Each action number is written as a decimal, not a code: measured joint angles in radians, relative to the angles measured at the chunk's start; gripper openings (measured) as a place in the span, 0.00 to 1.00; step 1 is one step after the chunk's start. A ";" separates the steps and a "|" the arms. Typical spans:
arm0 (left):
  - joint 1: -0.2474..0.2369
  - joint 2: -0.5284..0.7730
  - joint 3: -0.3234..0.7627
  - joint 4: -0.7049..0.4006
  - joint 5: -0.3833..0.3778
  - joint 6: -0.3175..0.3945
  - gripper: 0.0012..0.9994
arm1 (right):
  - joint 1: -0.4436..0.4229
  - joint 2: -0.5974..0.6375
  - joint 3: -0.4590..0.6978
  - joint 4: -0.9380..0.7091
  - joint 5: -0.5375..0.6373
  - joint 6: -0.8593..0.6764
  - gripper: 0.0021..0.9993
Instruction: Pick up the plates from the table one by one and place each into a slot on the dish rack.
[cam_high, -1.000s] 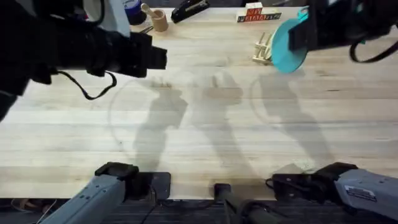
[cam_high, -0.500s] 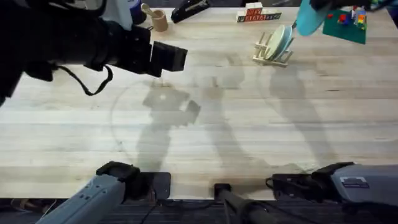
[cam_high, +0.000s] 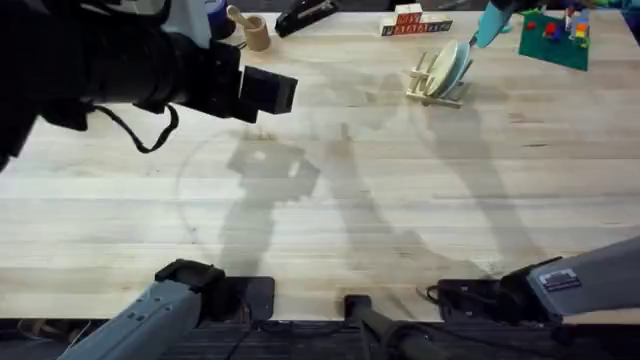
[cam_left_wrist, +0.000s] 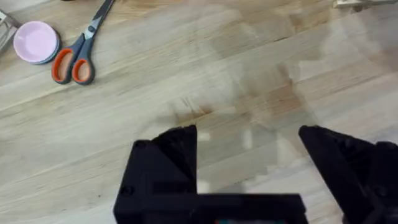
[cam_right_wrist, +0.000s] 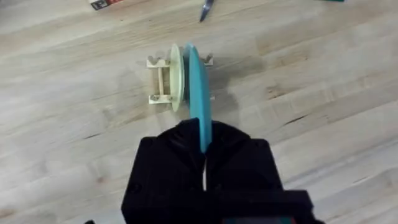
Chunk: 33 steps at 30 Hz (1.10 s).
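Right gripper pinches the edge of a turquoise plate, which stands on edge between its black fingers and reaches toward the dish rack. A cream plate already stands in the rack, just beside a light blue one; whether the two touch is hard to tell. From overhead, the right gripper is cut off at the top edge, with part of the turquoise plate showing above the rack near the table's far right side. Left gripper hangs with fingers spread wide, holding nothing, over bare wood. Scissors and a small pink dish lie well apart from it. Most of the tabletop lies open.
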 joint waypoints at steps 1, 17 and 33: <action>0.000 0.000 0.000 0.000 0.000 0.000 1.00 | 0.000 0.004 0.000 0.000 0.002 0.005 0.03; 0.000 0.000 0.000 0.004 0.000 0.000 1.00 | 0.000 0.007 0.002 0.003 0.011 0.026 0.03; 0.000 0.000 0.000 0.004 0.000 0.000 1.00 | -0.102 0.007 0.002 -0.047 -0.035 0.006 0.03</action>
